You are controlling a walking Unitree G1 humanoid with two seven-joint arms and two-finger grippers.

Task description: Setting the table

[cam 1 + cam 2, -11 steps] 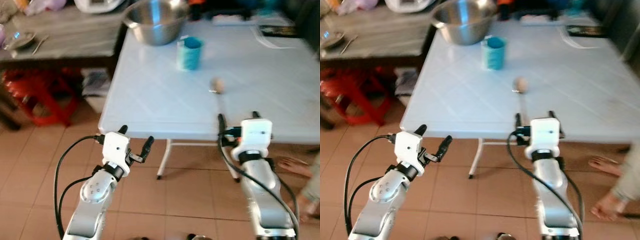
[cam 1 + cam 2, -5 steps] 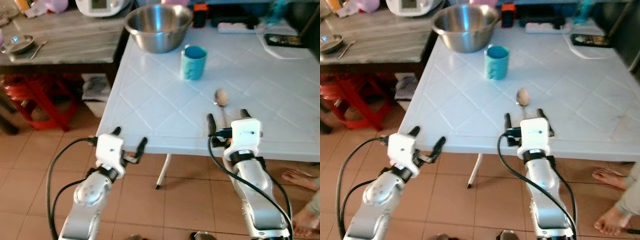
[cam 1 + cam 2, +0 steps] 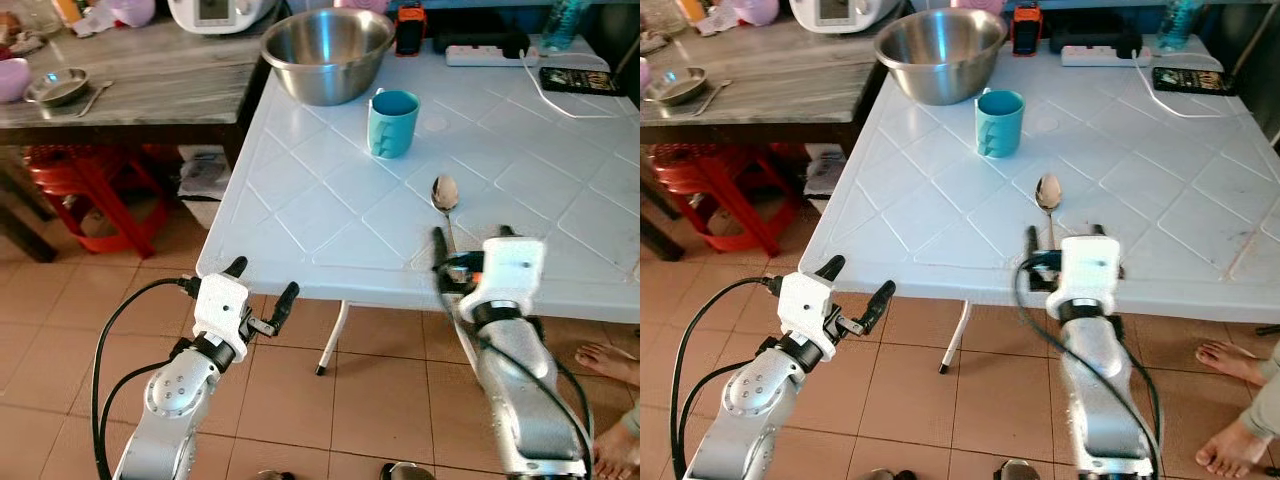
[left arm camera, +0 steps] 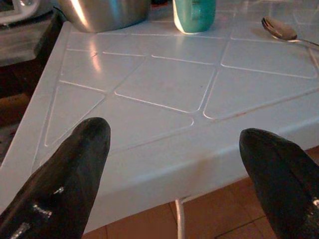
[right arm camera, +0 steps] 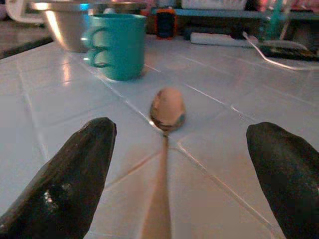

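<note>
A metal spoon [image 3: 444, 194] lies on the white table [image 3: 320, 215], bowl end away from me and handle toward the front edge. My right gripper [image 3: 470, 243] is open at that edge, one finger on each side of the handle's near end; the right wrist view looks along the spoon [image 5: 168, 106] between the black fingers [image 5: 70, 184]. A teal mug [image 3: 391, 123] stands behind the spoon, with a large steel bowl [image 3: 326, 52] further back. My left gripper [image 3: 262, 281] is open and empty, slightly above table height at the table's near left corner.
A wooden side table [image 3: 130, 85] at the left carries a small steel dish [image 3: 56, 86] and a rice cooker, with a red stool [image 3: 95, 195] under it. A power strip [image 3: 485, 52], cable and phone lie at the table's back. A person's bare foot [image 3: 606, 358] is at the lower right.
The whole view has shifted. My right gripper now reaches over the front edge and straddles the spoon's handle. The left gripper keeps its pose.
</note>
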